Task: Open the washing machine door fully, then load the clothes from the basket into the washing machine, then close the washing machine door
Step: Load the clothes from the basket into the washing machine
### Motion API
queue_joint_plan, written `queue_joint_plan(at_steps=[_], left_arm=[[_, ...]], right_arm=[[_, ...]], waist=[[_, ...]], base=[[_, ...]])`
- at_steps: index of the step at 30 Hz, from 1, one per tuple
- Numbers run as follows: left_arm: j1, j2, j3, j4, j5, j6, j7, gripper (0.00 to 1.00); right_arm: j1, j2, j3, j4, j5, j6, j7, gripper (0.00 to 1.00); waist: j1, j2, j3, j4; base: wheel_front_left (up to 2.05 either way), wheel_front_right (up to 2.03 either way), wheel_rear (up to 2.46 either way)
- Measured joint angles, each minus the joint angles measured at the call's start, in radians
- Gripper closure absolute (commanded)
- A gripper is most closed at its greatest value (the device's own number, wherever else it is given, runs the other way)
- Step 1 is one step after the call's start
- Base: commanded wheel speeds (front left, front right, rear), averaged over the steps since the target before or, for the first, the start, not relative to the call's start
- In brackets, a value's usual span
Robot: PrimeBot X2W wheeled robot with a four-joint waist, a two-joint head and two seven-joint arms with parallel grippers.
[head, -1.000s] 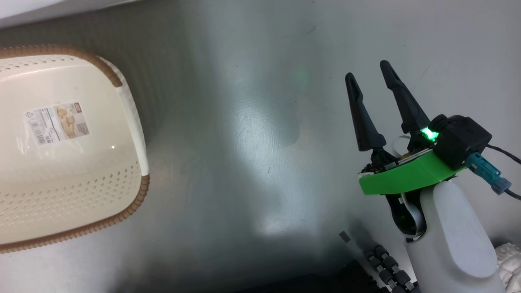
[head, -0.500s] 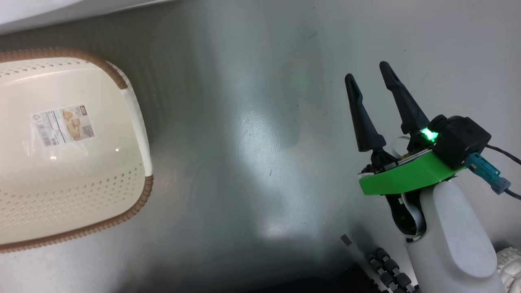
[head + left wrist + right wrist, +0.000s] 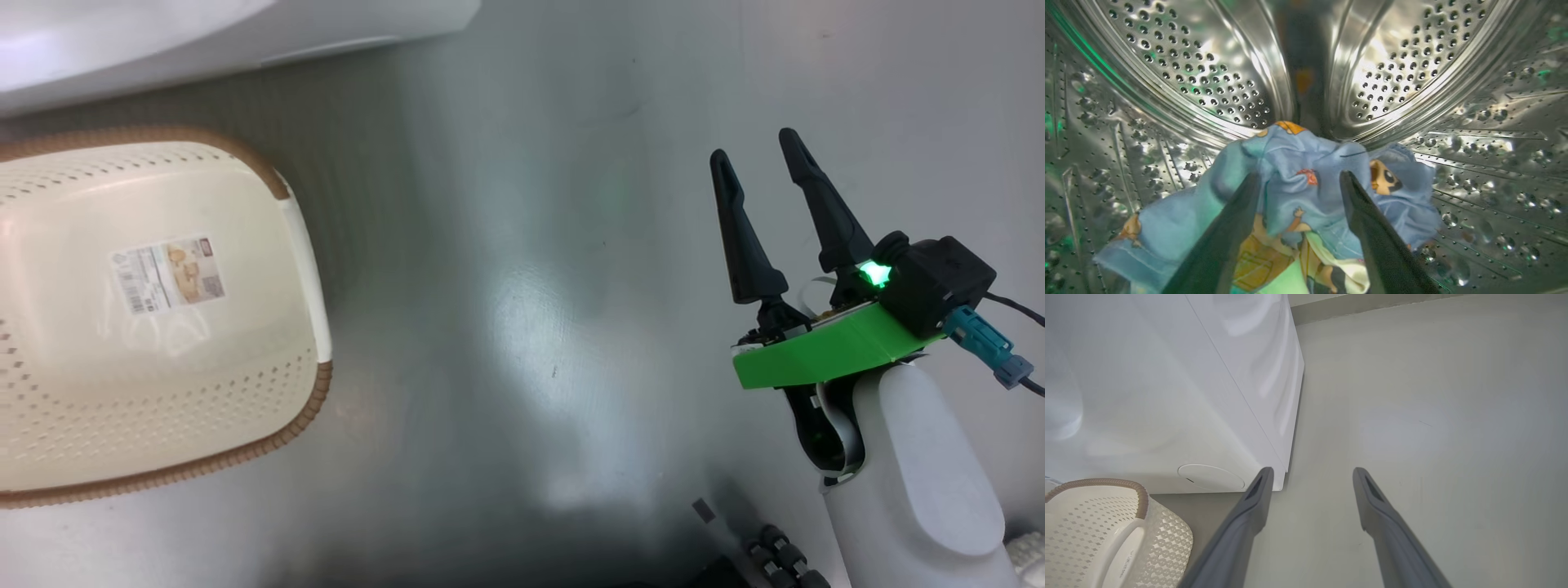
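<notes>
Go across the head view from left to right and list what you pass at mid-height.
basket, empty apart from its label → bare grey floor → right gripper, fingers apart and pointing up the view → teal plug on its wrist.

White forearm (image 3: 922, 490), green-collared black end effector (image 3: 753, 147)

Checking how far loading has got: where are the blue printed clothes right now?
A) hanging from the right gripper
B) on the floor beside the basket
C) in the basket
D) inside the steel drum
D: the left wrist view shows the clothes lying in the perforated drum, and what shows of the basket holds no cloth.
</notes>
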Motion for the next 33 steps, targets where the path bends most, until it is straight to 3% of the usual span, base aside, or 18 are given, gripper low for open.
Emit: queue_joint_plan(at_steps=[4, 11, 33], left_arm=[[0.109, -0.006, -0.008, -0.063, -0.001, 0.0, -0.068, 0.0], [0.239, -0.006, -0.011, -0.153, -0.005, 0.018, -0.093, 0.0], [0.837, -0.052, 0.036, -0.582, -0.098, 0.158, -0.156, 0.0]], right_arm=[[0.004, 0.0, -0.006, 0.004, -0.016, 0.0, 0.0, 0.0], [0.013, 0.0, -0.016, 0.017, -0.019, 0.0, 0.0, 0.0], [0.123, 0.0, -0.037, 0.074, -0.035, 0.0, 0.0, 0.0]], waist=[[0.0, 0.0, -0.044, 0.018], [0.0, 0.0, -0.105, 0.035], [-0.0001, 0.0, -0.354, 0.069]], base=[[0.0, 0.0, 0.0], [0.0, 0.0, 0.0], [0.0, 0.0, 0.0]])
